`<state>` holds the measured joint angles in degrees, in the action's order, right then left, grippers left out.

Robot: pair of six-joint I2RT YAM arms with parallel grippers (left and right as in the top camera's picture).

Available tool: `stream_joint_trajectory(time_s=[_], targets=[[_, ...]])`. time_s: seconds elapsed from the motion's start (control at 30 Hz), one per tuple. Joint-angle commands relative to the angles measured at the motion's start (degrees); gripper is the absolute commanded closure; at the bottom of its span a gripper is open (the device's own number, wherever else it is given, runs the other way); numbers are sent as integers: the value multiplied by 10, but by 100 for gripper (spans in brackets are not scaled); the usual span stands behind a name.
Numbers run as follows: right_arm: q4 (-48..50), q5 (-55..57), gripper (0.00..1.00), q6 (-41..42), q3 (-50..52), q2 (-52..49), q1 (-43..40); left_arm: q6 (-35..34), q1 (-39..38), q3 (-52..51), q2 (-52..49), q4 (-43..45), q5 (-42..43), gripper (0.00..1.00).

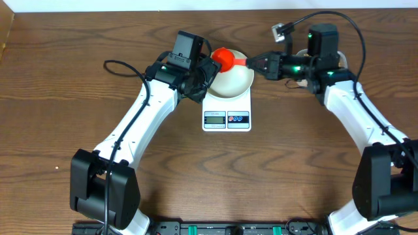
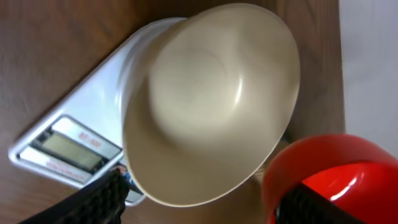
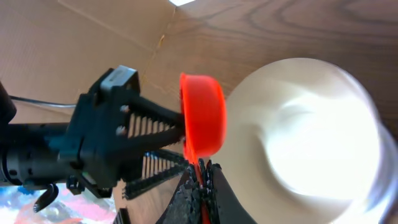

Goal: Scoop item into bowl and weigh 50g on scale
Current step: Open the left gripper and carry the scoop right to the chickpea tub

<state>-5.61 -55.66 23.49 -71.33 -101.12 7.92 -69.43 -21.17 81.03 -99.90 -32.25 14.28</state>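
Plain white round bowl (image 1: 235,81) on the small white rectangular digital scale (image 1: 226,122), no beans showing.
Jaws of the right gripper (image 1: 258,63) pinch a red round plastic scoop (image 1: 225,60) just ahead, at the bowl's rim; jaws of the left gripper (image 1: 206,76) stand spread beside it. Filling and weighing remain.

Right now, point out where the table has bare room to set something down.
The biggest bare patch of table lies in front of the scale, between the left arm and right arm. More bare wood sits outside the left arm. Crowded: around the bowl, where the left gripper and the right gripper holding the red scoop meet.
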Motion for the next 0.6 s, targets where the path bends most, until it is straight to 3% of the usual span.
stream_joint_trajectory(time_s=[0.0,0.13,0.2,0.4,0.57], targets=[[-6,17,99,0,-10,-1,-54,189,22,1,1,14,-79,25],[-16,23,99,-4,-10,0,-76,374,22,5,28,23,-79,27],[-17,32,99,-4,-10,0,-84,420,22,5,51,6,-79,34],[-51,32,99,-15,-40,2,-115,438,22,5,93,-78,-79,36],[-191,33,99,-97,-116,9,-147,437,22,5,94,-128,-79,35]])
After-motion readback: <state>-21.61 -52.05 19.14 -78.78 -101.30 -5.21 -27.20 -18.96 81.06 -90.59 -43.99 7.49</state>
